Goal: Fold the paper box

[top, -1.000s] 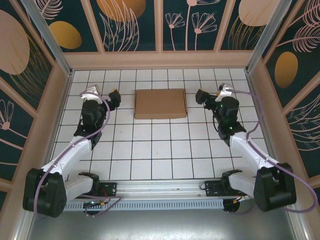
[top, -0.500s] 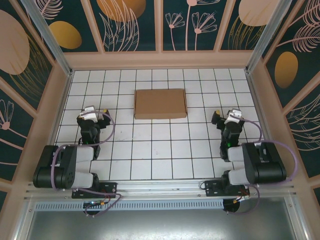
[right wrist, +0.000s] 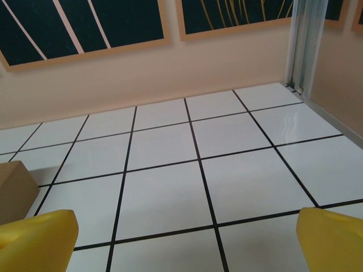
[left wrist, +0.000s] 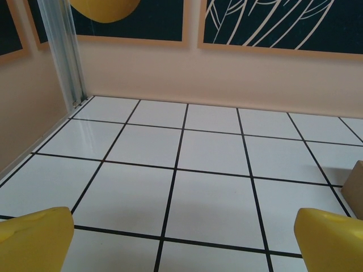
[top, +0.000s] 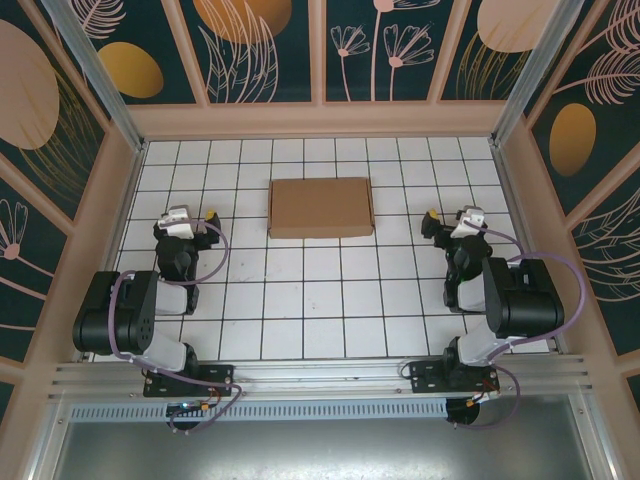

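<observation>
The paper box (top: 321, 207) lies flat and closed as a brown cardboard rectangle on the far middle of the tiled table. Its corner shows at the right edge of the left wrist view (left wrist: 357, 181) and at the left edge of the right wrist view (right wrist: 14, 190). My left gripper (top: 190, 224) is pulled back at the table's left, well apart from the box, open, with yellow fingertips (left wrist: 35, 238) spread wide over bare tile. My right gripper (top: 452, 224) sits drawn back at the right, also open and holding nothing, its fingertips (right wrist: 332, 238) far apart.
Low beige walls (top: 320, 120) ring the white gridded table (top: 320, 300), with metal corner posts (left wrist: 65, 51) at the far corners. Both arms are folded back over their bases near the front rail (top: 320, 375).
Both arms drew back from beside the box to folded poses near their bases, then settled. The box has not moved.
</observation>
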Robot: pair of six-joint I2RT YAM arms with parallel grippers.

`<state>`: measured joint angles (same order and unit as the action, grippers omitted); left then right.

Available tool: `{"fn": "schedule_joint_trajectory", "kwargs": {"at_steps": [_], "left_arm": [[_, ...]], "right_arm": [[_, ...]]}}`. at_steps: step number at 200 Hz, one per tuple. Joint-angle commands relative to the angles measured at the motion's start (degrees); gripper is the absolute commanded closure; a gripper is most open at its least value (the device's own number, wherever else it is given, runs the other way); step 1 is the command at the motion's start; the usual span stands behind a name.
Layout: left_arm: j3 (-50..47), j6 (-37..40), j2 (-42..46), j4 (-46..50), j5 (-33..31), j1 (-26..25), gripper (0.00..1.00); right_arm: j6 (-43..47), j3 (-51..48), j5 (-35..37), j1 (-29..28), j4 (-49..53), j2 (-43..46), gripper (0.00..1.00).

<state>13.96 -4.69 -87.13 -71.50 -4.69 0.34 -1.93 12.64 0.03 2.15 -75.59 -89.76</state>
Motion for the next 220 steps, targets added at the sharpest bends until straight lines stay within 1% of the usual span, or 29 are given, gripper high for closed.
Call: {"fn": "schedule_joint_trajectory", "kwargs": {"at_steps": [1, 220], "left_arm": [[0.3, 0.4, -0.2, -0.2, 1.0, 0.3, 0.01], [-0.2, 0.4, 0.2, -0.8, 0.9, 0.3, 0.01]], "right_arm": [[1.1, -0.1, -0.2, -0.5, -0.3, 0.1, 0.01], [1.5, -0.4, -0.5, -0.6, -1.0, 0.2, 0.01]]}}
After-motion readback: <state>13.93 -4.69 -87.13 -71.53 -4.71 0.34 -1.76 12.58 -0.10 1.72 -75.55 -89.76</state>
